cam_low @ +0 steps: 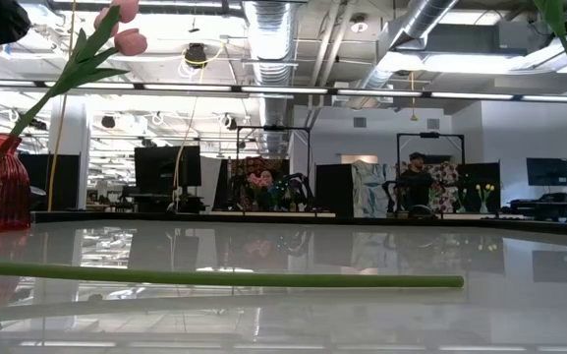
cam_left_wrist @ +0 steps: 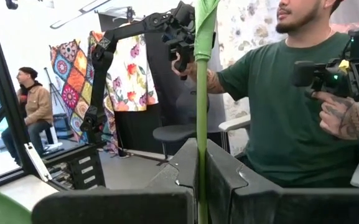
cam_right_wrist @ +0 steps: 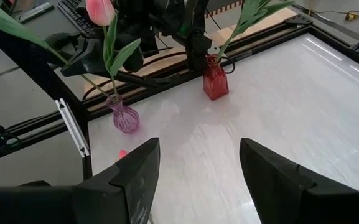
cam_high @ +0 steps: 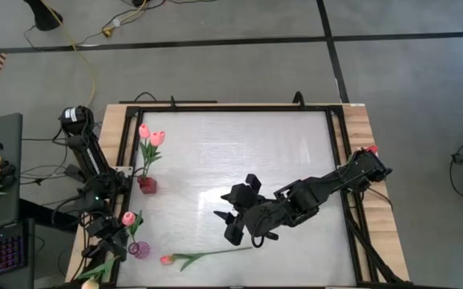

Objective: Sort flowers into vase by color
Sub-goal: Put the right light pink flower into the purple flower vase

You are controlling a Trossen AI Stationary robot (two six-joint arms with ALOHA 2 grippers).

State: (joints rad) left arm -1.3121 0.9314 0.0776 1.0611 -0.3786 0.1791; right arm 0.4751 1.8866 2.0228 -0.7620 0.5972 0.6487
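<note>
Two tulips (cam_high: 151, 136) stand in the far vase (cam_high: 147, 185); near vase (cam_high: 140, 250) beside the left gripper (cam_high: 117, 238); loose tulip (cam_high: 207, 257) on the surface (cam_high: 247, 152).

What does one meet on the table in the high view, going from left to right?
Left gripper shut on a tulip stem, purple vase, red vase, loose tulip lying flat, right gripper open.
</note>
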